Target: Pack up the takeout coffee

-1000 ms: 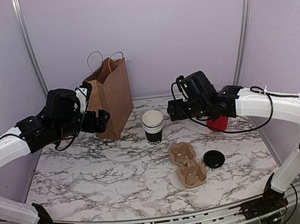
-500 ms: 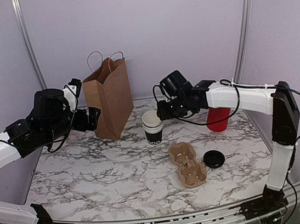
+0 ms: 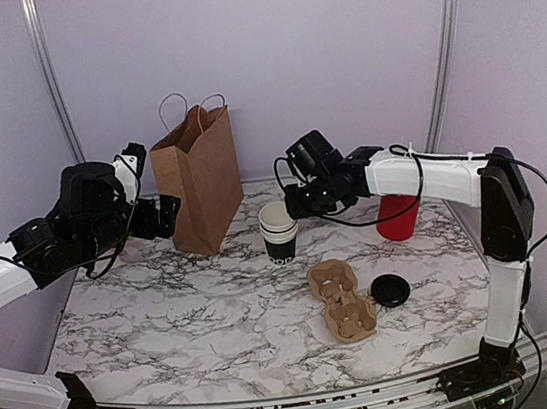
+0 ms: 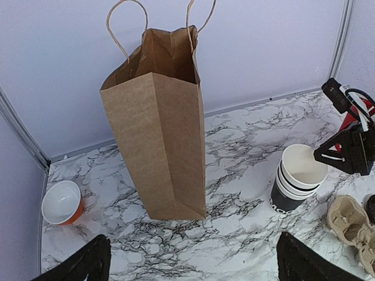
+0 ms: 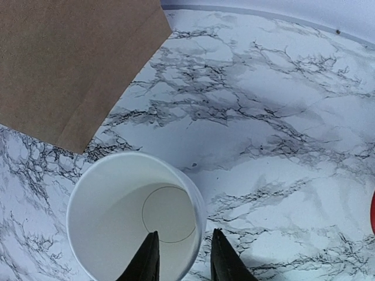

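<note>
Evidently to peel it off the stack (image 3: 279, 236) on the worktop (image 3: 168, 319), the right fingers (image 5: 147, 257) straddle the rim of the top cup (image 5: 117, 199), half closed, grip unclear, while the left fingers (image 4: 82, 266) gape empty facing the bag (image 3: 200, 179) and the lid (image 3: 390, 290) lies apart.

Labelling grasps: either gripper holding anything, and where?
Left gripper: open, empty. Right gripper straddles the rim of the top cup, one finger inside, one outside; whether it grips yet cannot be told.
</note>
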